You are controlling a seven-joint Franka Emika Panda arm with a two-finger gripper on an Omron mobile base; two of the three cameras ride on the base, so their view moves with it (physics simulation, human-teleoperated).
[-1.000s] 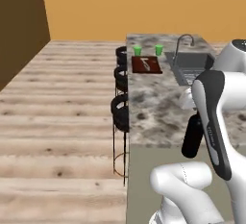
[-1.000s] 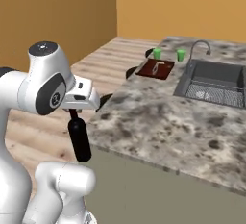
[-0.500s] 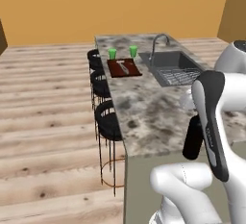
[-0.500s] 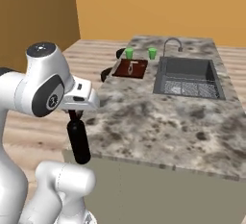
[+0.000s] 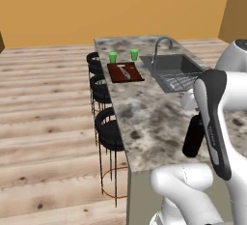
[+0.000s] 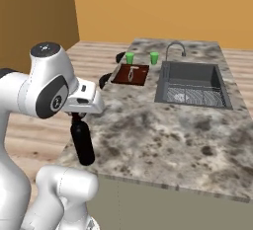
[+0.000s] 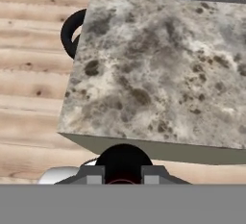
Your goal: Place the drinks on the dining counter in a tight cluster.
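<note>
The slim black wine bottle is pinched at its neck by the gripper and hangs upright, long axis vertical, just off the near end of the dining counter. That counter's near edge lies directly ahead of the bottle; beyond it, a broad bare stretch of marble is seen before the sink. Farther along sit a dark red tray and two green cups. Black stools line the counter's left side. Clearance over the near edge is judged the crux.
</note>
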